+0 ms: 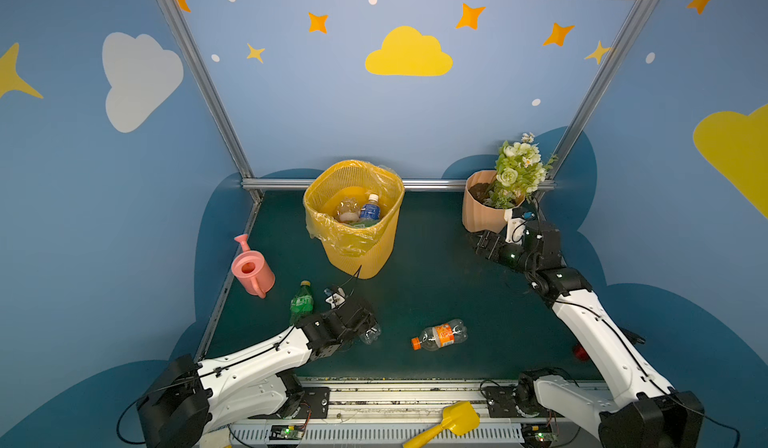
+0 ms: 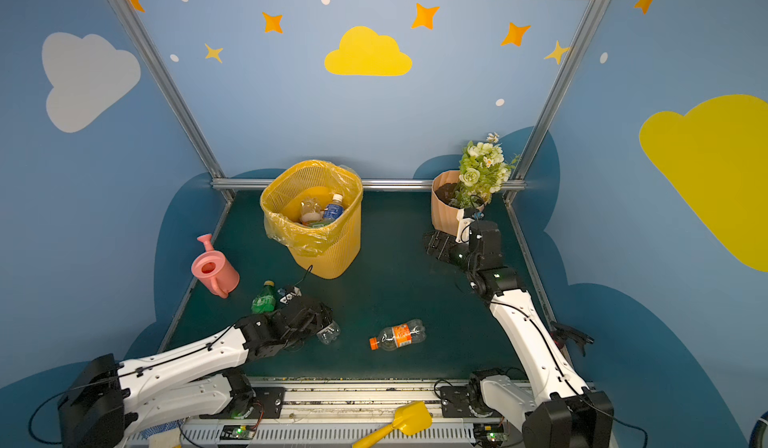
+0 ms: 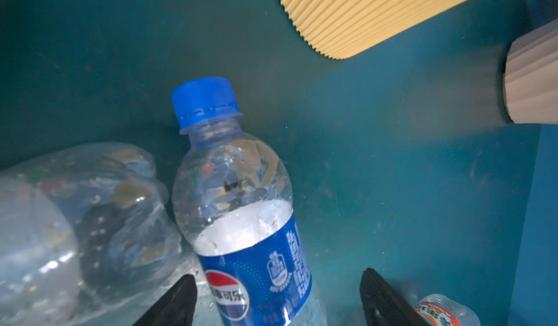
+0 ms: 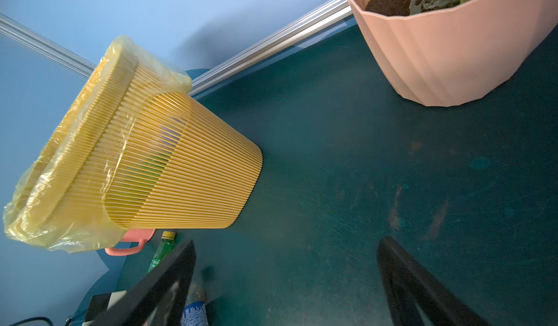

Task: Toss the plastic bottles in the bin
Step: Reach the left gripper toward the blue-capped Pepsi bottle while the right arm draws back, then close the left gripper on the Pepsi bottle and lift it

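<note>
Jaws apart: left gripper (image 3: 277, 273), right gripper (image 4: 287, 241).

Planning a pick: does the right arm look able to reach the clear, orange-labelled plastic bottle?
Probably yes: the right gripper is open, empty, and nothing stands between it and the orange-labelled bottle.

Bottles (image 1: 440, 336), bin (image 1: 361, 255), pot (image 1: 478, 213) on green table (image 1: 436, 284)

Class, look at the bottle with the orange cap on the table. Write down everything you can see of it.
The orange-capped bottle is small and made of clear plastic, with an orange label round its middle and a lobed base. It looks empty. It lies on its side on the dark green table, toward the front, with its cap pointing to the left in both top views. It lies alone, and only the table touches it.
</note>
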`<state>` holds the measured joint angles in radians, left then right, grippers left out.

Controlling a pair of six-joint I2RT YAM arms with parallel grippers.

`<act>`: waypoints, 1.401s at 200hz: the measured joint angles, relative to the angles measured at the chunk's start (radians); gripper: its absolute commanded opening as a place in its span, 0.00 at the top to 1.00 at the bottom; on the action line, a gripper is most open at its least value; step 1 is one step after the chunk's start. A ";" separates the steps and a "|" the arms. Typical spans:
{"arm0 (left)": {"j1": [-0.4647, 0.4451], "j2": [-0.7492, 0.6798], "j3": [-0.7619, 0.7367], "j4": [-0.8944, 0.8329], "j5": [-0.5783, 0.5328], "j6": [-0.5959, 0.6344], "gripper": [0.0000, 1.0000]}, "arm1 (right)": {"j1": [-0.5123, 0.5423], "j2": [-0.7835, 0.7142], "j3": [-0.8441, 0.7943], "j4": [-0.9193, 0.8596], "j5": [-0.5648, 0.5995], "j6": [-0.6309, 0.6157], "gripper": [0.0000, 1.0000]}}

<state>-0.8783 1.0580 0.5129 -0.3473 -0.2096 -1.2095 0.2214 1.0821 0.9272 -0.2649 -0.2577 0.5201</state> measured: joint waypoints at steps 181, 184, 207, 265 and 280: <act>0.056 0.314 0.131 0.113 0.146 0.124 0.48 | -0.041 0.013 -0.035 0.021 -0.024 0.047 0.07; 0.056 0.319 0.134 0.114 0.150 0.127 0.49 | -0.041 0.013 -0.035 0.021 -0.024 0.047 0.07; 0.057 0.356 0.162 0.131 0.178 0.157 0.54 | -0.047 0.013 -0.035 0.021 -0.025 0.049 0.07; 0.054 0.387 0.212 0.138 0.233 0.241 0.57 | -0.057 0.009 -0.054 0.022 -0.034 0.060 0.07; 0.047 0.386 0.230 0.140 0.237 0.270 0.57 | -0.061 0.006 -0.055 0.023 -0.037 0.061 0.07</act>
<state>-0.8310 1.4441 0.7425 -0.2077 0.0273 -0.9398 0.1608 1.0882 0.8726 -0.2424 -0.2947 0.5816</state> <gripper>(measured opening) 0.446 0.929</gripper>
